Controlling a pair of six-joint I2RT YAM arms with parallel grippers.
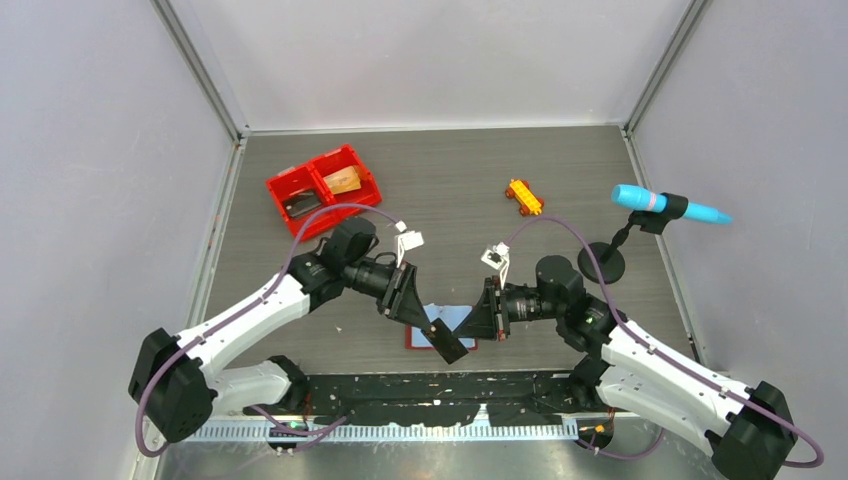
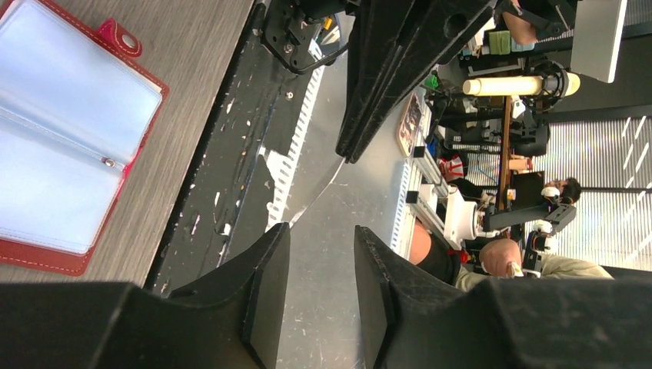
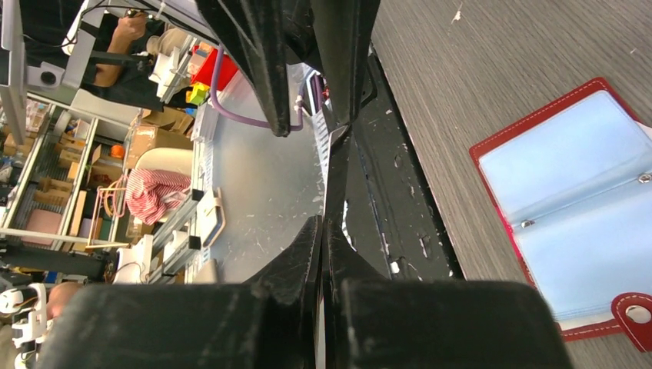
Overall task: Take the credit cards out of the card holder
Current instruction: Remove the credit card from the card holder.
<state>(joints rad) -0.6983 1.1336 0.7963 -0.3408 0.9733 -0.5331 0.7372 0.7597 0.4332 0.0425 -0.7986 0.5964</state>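
Observation:
The card holder point(image 1: 416, 341) lies open near the table's front edge, dark red with pale blue sleeves. It also shows in the left wrist view point(image 2: 69, 131) and the right wrist view point(image 3: 577, 200); the sleeves I can see look empty. My right gripper point(image 3: 321, 221) is shut on a thin card point(image 3: 336, 165), seen edge-on, colour not clear. The card point(image 2: 315, 192) reaches toward my left gripper point(image 2: 321, 231), which is open and empty, touching one of its fingertips. Both grippers, left point(image 1: 450, 345) and right point(image 1: 468, 328), nearly meet tip to tip above the holder's right side.
A bright red two-compartment bin point(image 1: 323, 190) sits at the back left. An orange-yellow toy vehicle point(image 1: 523, 196) lies at the back centre. A blue pen-like tool on a black stand point(image 1: 665, 205) stands at the right. A black strip point(image 1: 450, 385) runs along the table's near edge.

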